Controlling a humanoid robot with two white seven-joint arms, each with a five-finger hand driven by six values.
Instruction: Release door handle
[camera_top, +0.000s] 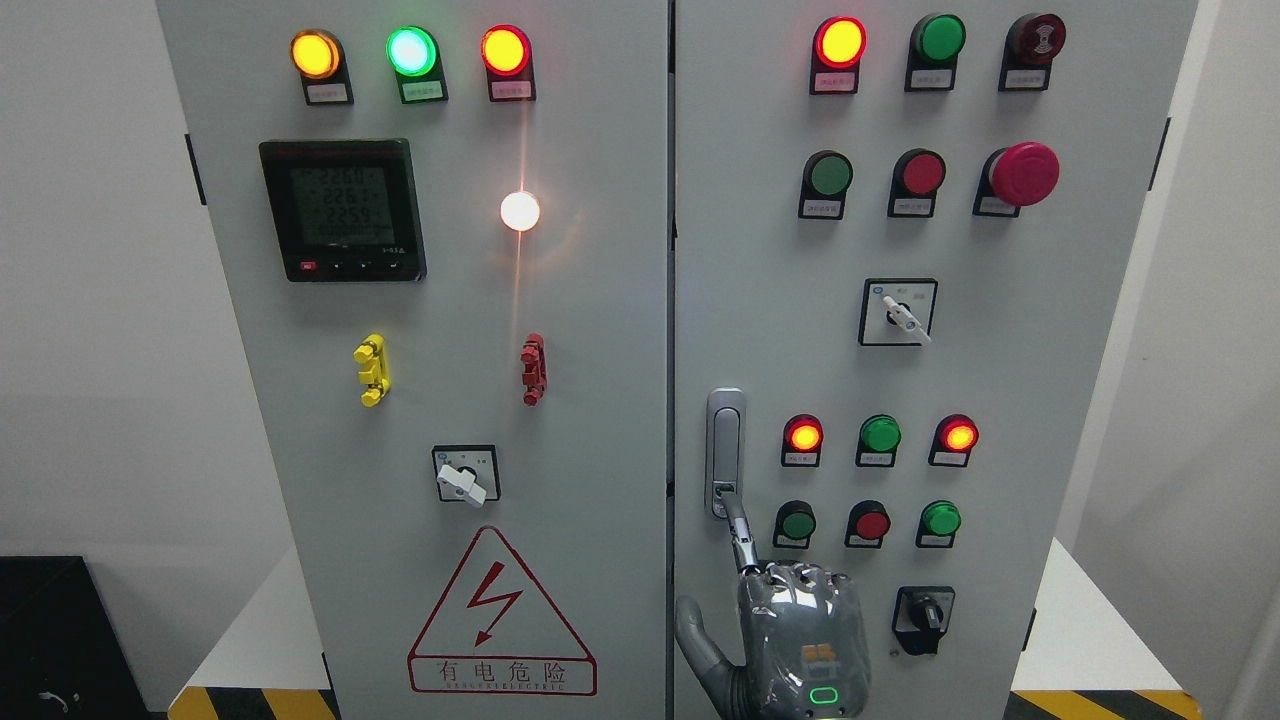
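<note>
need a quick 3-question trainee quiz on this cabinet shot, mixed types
1. True or false: the handle is mounted on the left door.
2. Which hand reaches up to the lower end of the handle? A) the left hand B) the right hand C) both hands
3. Fill in: the warning triangle sits on the ___ door.
Key: 1 false; 2 B; 3 left.

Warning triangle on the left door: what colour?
Red outline and bolt on the warning triangle, clearest in the head view.
</note>
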